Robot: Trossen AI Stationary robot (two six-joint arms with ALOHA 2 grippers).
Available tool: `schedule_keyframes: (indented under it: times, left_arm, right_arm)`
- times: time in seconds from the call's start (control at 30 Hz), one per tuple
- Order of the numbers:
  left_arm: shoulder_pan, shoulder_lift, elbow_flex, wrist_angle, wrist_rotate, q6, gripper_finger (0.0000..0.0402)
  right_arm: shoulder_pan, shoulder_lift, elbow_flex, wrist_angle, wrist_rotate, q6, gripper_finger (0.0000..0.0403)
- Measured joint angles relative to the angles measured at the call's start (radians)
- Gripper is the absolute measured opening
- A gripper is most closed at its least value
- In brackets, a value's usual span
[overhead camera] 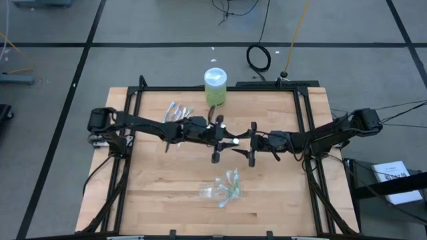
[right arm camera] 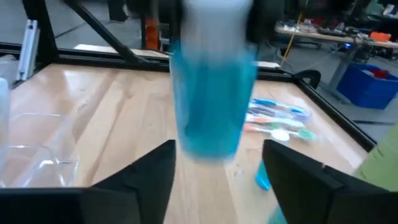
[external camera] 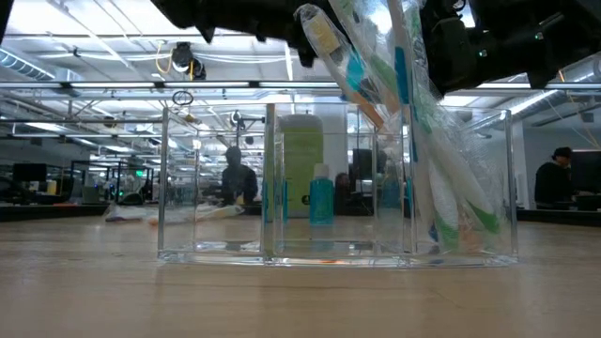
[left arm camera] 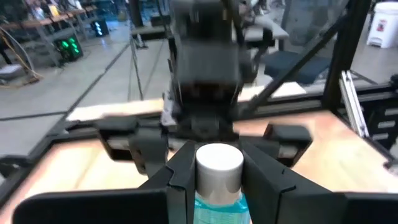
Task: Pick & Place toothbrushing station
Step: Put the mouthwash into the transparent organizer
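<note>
One small blue bottle (left arm camera: pixel 219 168), white-capped, pinched near its neck by the left claw (left arm camera: pixel 219 190), held off the tabletop (overhead camera: pixel 167 180) near its middle. Right claw (right arm camera: pixel 217 165) spread wide, flanking the same bottle without visibly touching. Risks from here: could slip or swing in so high and narrow a pinch, with nothing supporting from below; could clip a spread right finger on pulling away and drop. Might also snag the packed toothbrushes (external camera: pixel 441 169) on lowering into the clear organizer (overhead camera: pixel 208 193), tipping it.
</note>
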Motion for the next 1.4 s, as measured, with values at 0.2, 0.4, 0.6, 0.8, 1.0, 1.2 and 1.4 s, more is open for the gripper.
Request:
schedule_keyframes:
  times: [0.2,0.4,0.6,0.8,1.0,1.2,1.4]
  left_arm:
    - [0.000,-0.131,-0.028,-0.085,-0.006,-0.005,0.0090]
    - [-0.027,-0.239,-0.176,0.037,0.087,-0.063,0.0090]
    - [-0.109,-0.317,-0.424,0.350,0.052,-0.139,0.0090]
    - [-0.257,-0.271,-0.482,0.407,0.001,-0.130,0.0090]
    - [-0.362,-0.166,-0.473,0.540,-0.001,-0.083,0.0090]
    - [-0.397,-0.023,-0.473,0.717,-0.084,-0.103,0.0090]
    - [-0.399,0.108,-0.473,0.891,-0.135,-0.108,0.0090]
  right_arm:
    - [0.000,-0.118,0.000,-0.178,0.003,0.003,0.0284]
    - [0.000,-0.303,0.000,-0.381,0.127,0.044,0.0287]
    - [0.002,-0.398,0.000,-0.438,0.127,0.128,0.0282]
    - [0.002,-0.395,-0.002,-0.440,0.127,0.143,0.0282]
    - [0.002,-0.380,-0.002,-0.430,0.128,0.144,0.0279]
    - [0.002,-0.380,-0.002,-0.432,0.127,0.162,0.0279]
    - [0.003,-0.380,-0.002,-0.432,0.124,0.169,0.0277]
